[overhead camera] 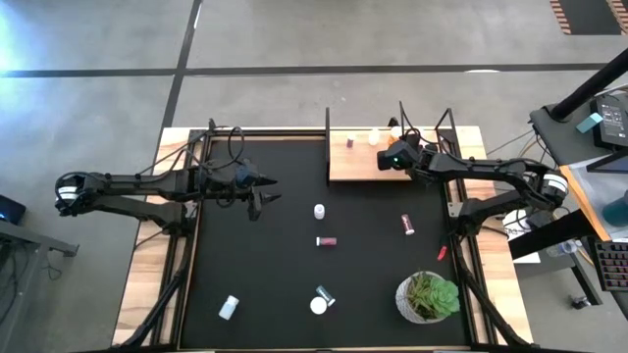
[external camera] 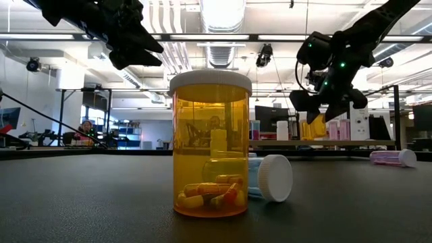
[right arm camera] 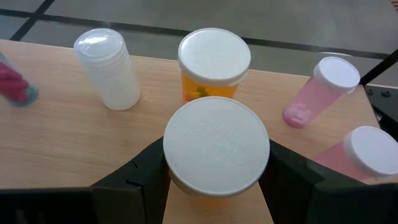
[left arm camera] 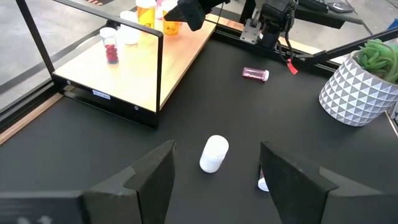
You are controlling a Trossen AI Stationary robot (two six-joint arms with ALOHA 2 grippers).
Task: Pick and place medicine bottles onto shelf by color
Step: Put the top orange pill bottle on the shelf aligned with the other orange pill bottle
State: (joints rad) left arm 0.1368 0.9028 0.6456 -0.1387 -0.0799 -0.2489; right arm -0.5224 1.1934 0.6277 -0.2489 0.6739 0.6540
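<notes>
Nearest the low camera an orange bottle [external camera: 210, 144] stands upright on the black mat [overhead camera: 294, 284] with a pale one lying on its side [external camera: 268, 178] just behind it; these, like the white bottle [left arm camera: 214, 153] standing ahead of the left arm and the pink one on its side [left arm camera: 255, 74] farther off near the potted plant [overhead camera: 428, 296], are not yet sorted. The left pincer [left arm camera: 214, 177] hovers over the mat with its fingers spread and empty, apparently lined up with that white bottle so it can come down on it next. Farther back, the right pincer [right arm camera: 216, 163] is over the shelf [overhead camera: 358, 162], its fingers pinching an orange bottle with a white cap [right arm camera: 216, 147] by its sides, which keeps it upright for setting down. It is held just in front of another orange bottle [right arm camera: 213, 65] already standing on the board, which fits sorting by color: a clear bottle [right arm camera: 107, 68] stands to one side, two pink ones [right arm camera: 320, 89] to the other. The held bottle looks to be just above the wood, not yet released.
</notes>
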